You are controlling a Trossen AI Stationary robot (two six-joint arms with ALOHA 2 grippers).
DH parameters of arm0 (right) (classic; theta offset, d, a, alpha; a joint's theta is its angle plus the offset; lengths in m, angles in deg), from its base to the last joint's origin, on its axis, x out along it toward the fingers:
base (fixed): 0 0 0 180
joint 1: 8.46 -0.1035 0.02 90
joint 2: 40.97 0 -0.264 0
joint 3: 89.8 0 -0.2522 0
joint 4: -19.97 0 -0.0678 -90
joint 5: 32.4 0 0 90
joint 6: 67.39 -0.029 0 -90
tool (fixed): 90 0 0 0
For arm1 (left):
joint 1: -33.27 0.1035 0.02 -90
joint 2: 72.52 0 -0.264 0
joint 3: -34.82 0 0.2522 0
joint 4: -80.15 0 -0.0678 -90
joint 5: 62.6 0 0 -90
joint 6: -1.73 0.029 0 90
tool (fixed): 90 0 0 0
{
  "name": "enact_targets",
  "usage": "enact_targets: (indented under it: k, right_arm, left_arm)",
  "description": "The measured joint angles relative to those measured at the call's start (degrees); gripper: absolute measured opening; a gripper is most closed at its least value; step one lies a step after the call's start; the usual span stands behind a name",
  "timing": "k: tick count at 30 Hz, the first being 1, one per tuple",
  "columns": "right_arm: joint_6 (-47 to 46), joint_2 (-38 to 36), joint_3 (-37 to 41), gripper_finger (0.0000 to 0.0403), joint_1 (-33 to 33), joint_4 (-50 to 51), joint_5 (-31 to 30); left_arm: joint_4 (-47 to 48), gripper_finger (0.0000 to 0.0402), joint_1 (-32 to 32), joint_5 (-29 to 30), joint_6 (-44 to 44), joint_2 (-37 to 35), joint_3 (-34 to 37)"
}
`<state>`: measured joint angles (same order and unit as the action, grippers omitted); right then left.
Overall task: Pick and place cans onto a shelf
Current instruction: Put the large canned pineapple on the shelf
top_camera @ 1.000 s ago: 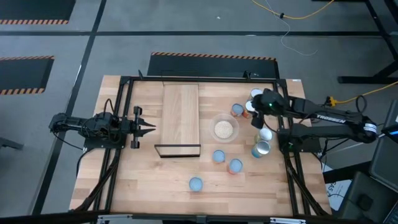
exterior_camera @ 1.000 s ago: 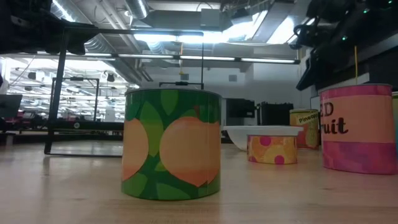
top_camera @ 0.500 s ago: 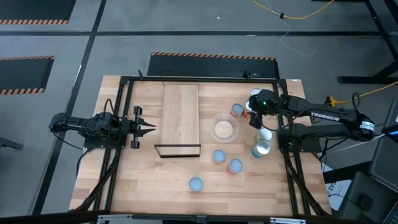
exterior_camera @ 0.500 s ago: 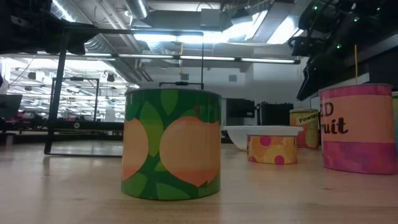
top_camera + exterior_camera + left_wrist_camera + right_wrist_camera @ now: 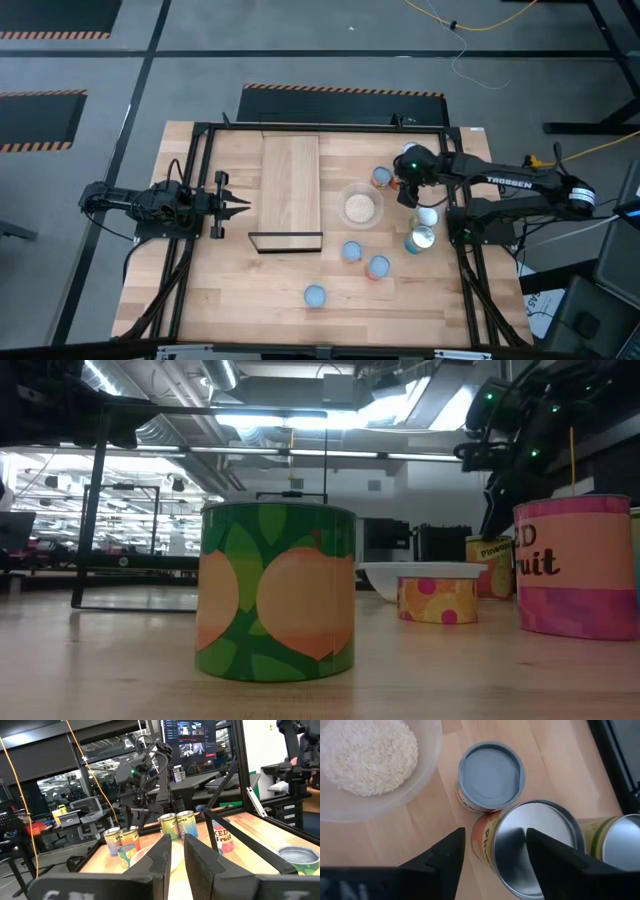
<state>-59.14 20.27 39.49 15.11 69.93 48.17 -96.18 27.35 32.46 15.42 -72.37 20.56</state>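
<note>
Item: right claw point(image 5: 492, 852), fingers spread apart and holding nothing, poised directly above the silver-topped tin with an orange label point(image 5: 532, 847), which stands just beside the clear round bowl of white rice-like grains point(image 5: 370, 762). One finger hangs over open table on the bowl side of this tin, which has the grey-lidded tin point(image 5: 491, 772) next to it; the other hangs over the silver lid itself, not clear of its far rim. You should expect trouble here: if the claw descends as it stands, that finger will likely land on the lid instead of sliding down the side. A third tin with a green-and-yellow label point(image 5: 615, 837) touches the target on its other side, so a sideways nudge could topple or scatter the group. Item: left claw point(image 5: 172, 855), fingers nearly together with only a slim gap, gripping nothing, parked on the far side of the shelf from the bowl. Item: long light-wood shelf board with a thin black frame at one end point(image 5: 291, 180), beside the bowl, carrying no cans. Remaining cans: three blue-topped tins point(image 5: 351, 251) on the wooden desk point(image 5: 250, 290) near the bowl, others clustered at the right claw. Judged progress: none placed yet.
</note>
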Motion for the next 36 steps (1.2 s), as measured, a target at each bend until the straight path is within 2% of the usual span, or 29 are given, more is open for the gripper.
enact_targets:
  k: [6,19,30,36]
  right_arm:
    - [0.0,1.4,-0.2,0.0172,0.0,-0.5,-0.7]
    - [-0.1,1.6,-0.2,0.0161,0.0,-0.4,-1.6]
    - [-0.2,1.6,-0.1,0.009,0.0,-0.3,-1.8]
    - [-0.2,1.6,-0.1,0.0084,0.0,-0.2,-1.5]
  left_arm:
    - [0.0,0.0044,0.0,0.0,0.0,0.0,0.0]
    - [0.0,0.0044,0.0,0.0,0.0,0.0,0.0]
    - [0.0,0.0044,0.0,0.0,0.0,0.0,0.0]
    - [0.0,0.0044,0.0,0.0,0.0,0.0,0.0]
